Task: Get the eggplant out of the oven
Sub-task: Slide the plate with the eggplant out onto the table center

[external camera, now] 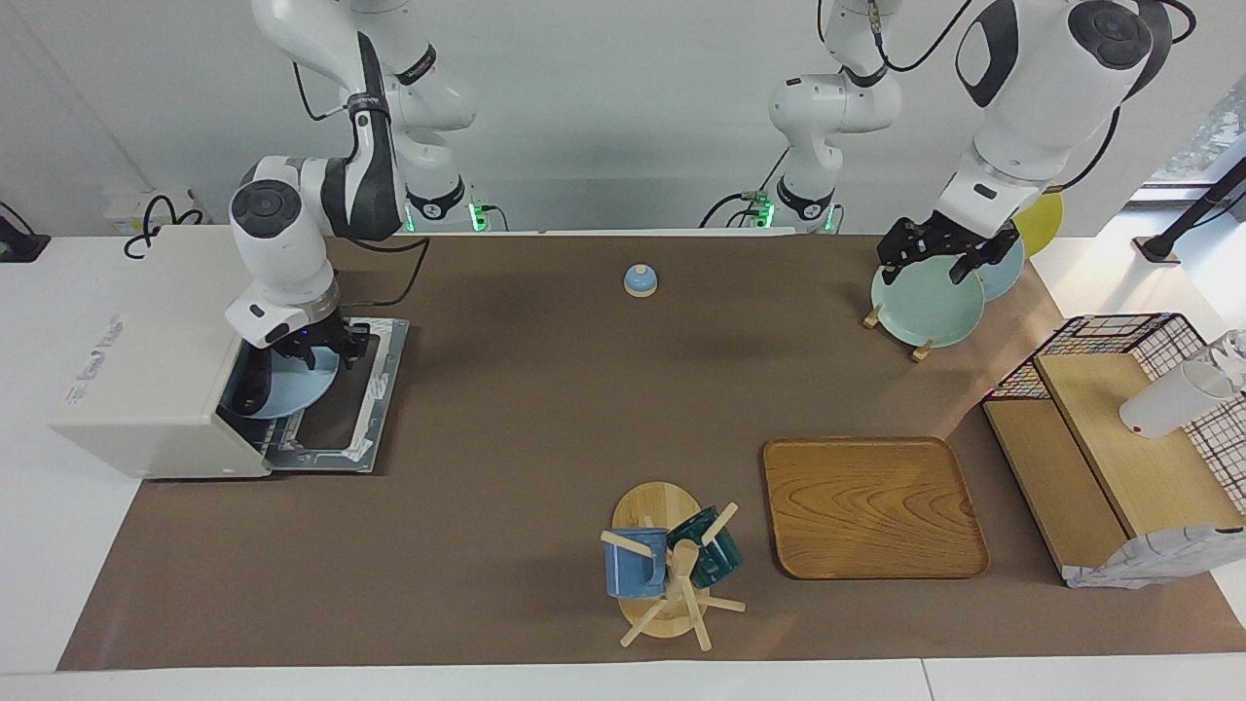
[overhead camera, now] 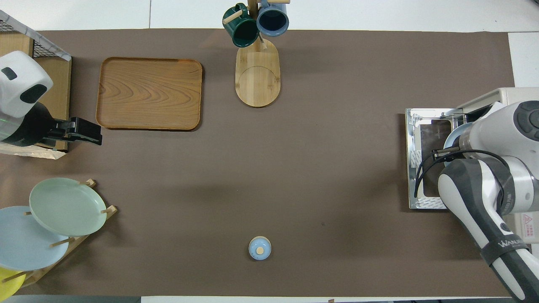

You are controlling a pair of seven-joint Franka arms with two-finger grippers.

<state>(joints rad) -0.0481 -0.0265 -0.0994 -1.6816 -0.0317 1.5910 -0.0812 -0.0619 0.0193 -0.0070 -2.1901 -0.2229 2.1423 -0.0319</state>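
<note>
A wooden tray [external camera: 874, 506] lies beside a mug tree [external camera: 670, 574]; a small blue bell [external camera: 640, 280] sits nearer the robots.

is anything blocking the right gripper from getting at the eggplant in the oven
Nothing visible does. The oven door lies dropped open, and the eggplant lies on a blue plate at the oven's mouth. The right gripper hovers over that plate.
</note>
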